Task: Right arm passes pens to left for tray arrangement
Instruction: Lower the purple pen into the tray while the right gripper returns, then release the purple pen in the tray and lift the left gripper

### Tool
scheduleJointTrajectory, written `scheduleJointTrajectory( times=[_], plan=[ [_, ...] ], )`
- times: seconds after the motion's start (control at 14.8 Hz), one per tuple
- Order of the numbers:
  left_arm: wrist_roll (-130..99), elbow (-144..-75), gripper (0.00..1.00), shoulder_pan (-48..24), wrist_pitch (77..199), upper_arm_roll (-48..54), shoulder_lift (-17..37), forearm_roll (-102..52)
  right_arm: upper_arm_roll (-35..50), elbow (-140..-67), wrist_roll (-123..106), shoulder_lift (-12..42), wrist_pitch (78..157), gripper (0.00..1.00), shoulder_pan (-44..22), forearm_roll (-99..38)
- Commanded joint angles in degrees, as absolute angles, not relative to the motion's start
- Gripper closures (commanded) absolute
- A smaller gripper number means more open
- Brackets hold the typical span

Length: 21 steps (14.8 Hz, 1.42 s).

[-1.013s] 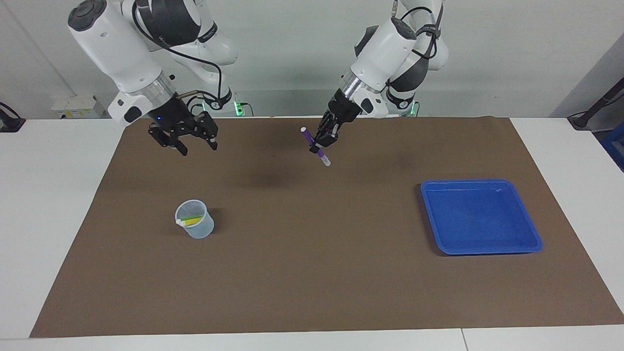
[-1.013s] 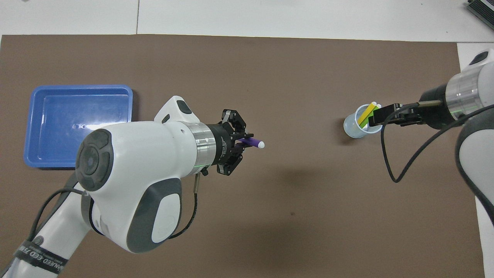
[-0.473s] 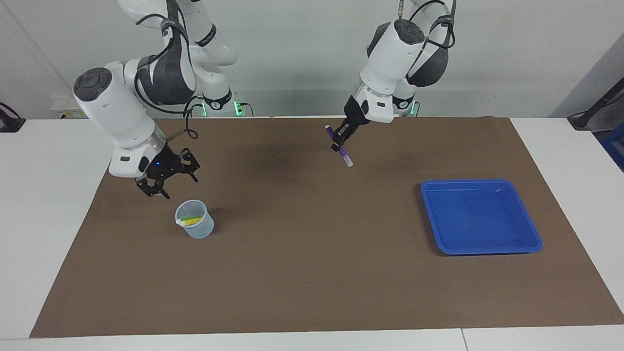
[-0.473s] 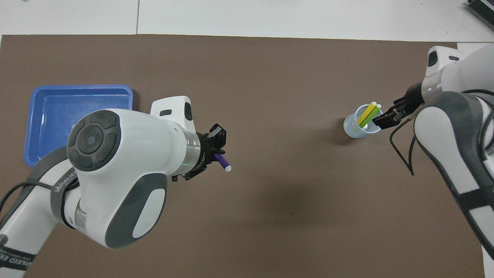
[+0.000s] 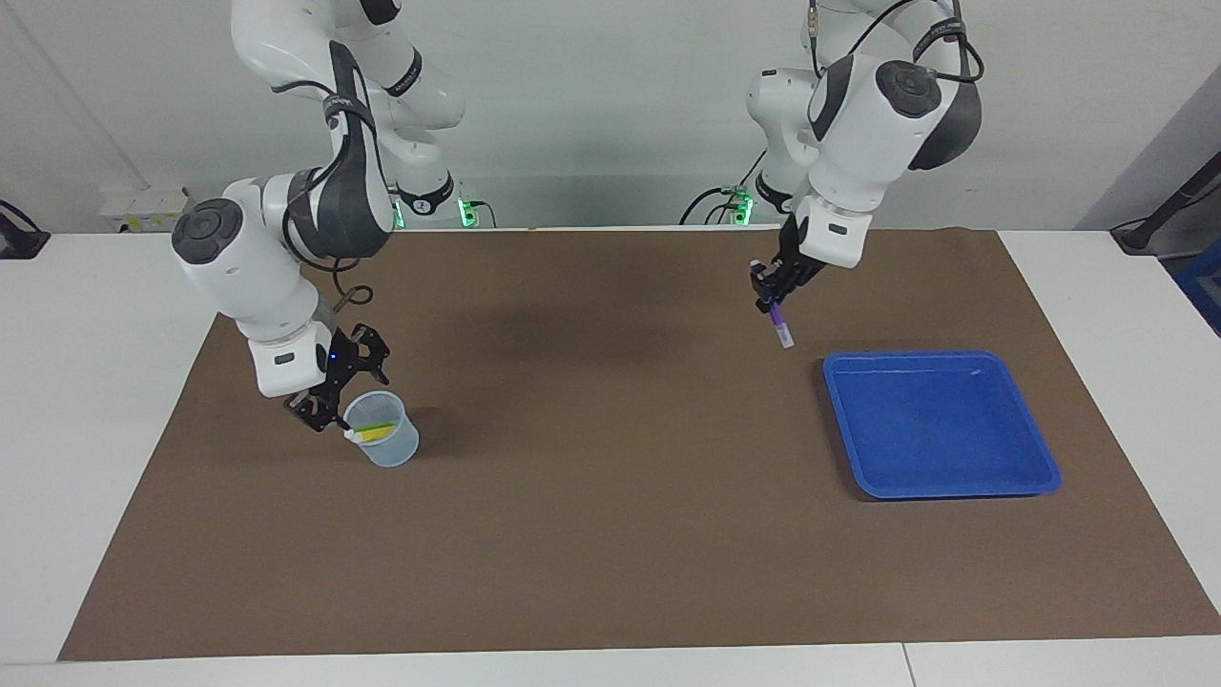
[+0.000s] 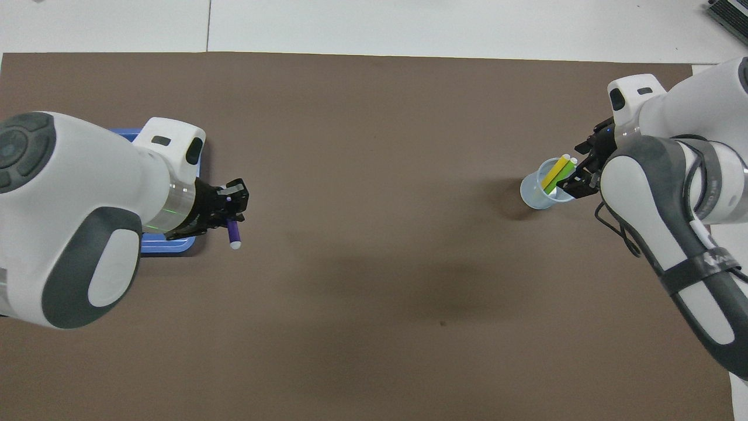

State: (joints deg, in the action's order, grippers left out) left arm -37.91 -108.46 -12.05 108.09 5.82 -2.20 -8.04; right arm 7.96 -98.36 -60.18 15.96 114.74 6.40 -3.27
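The left end effector (image 5: 775, 294), clenched on the purple pen (image 5: 780, 322), hangs just off the tray (image 5: 1040, 485) at its ten o'clock corner; carry inward, then lower flat. The right end effector (image 5: 329, 405), released, sits beside the cup (image 5: 386, 448) holding the yellow and green pens (image 5: 374, 431).

Purple pen (image 6: 234, 233) in left claw (image 6: 231, 215) (pale end down) beside tray (image 6: 169, 246)

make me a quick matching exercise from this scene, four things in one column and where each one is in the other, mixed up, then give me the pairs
1. slim purple marker pen
2. yellow marker pen
3. shallow bright blue plastic tray
4. open right gripper

A. in the small translucent cup
B. beside that cup's rim
C. clamped in the shut left gripper
D. on the brown mat, empty

Pairs: 1-C, 2-A, 3-D, 4-B
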Motion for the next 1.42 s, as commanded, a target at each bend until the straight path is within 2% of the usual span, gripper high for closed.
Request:
scheduleJointTrajectory(
  times=[0.0, 0.34, 0.68, 1.01, 1.08, 1.35],
  plan=[
    [-29.04, -108.72, 1.0, -7.23, 106.79, 6.33, -3.16, -4.31, 8.61, -98.79, -64.06, 17.31, 117.24, 0.15, 7.12, -1.06],
    [-10.93, -109.16, 1.0, 2.27, 108.1, 6.33, -2.82, -2.55, 8.61, -99.84, -65.13, 18.63, 121.19, 0.15, 6.86, 0.61],
    [0.77, -109.34, 1.0, 9.13, 113.54, 6.33, -0.35, 2.02, 8.7, -100.02, -64.87, 18.9, 121.64, 0.15, 6.5, 1.23],
    [5.09, -109.69, 1.0, 13.35, 123.38, 6.33, 5.7, 2.02, 8.7, -100.81, -64.78, 18.72, 121.46, 0.16, 6.5, 1.23],
    [7.01, -109.51, 1.0, 14.32, 124.01, 6.33, 6.58, 2.02, 8.7, -100.98, -64.78, 18.63, 121.38, 0.18, 6.5, 1.23],
    [11.07, -109.16, 1.0, 16.61, 130.94, 6.33, 12.29, 2.11, 8.7, -100.99, -64.69, 18.46, 120.59, 0.37, 6.5, 1.23]
  ],
)
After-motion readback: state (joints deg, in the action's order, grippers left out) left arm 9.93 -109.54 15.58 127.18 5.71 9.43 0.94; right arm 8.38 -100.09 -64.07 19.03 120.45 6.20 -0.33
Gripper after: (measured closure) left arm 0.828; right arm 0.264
